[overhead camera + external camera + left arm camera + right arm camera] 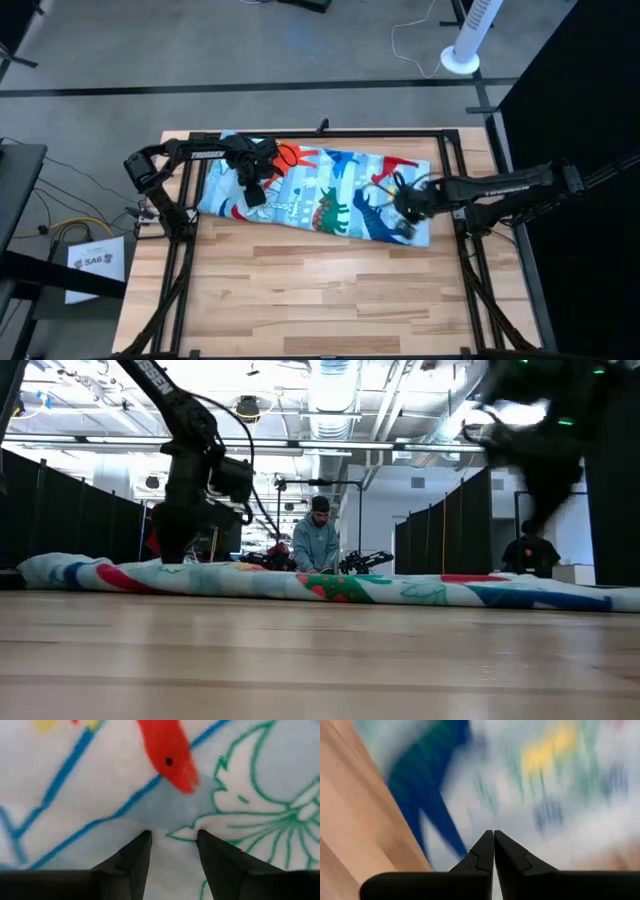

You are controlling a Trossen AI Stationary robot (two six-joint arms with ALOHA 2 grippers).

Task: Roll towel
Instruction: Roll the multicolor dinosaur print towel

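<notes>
The near part of the wooden counter [320, 290] is bare boards. The towel [315, 190] lies on the far half of the counter, spread flat in a long strip from left to right. It is light blue with red, blue and green animal shapes on it. In the low view the towel [330, 585] looks like a low, soft line across the boards.

The right gripper [408, 205] is over the right end of the towel, close to its near edge. In the right wrist view its jaws are pressed together with no gap, and nothing is between them [493, 842]. Blue towel print and a bit of wood show past them.

The left gripper [252, 185] is down on the left part of the towel. In the left wrist view its jaws stand a little apart [172, 837], with the tips touching the cloth near a red shape. I cannot tell if any cloth is pinched between them.

Far behind the counter, a person [316, 540] in a grey top stands in the room. A white fan [468, 40] stands on the floor beyond the far right corner.
</notes>
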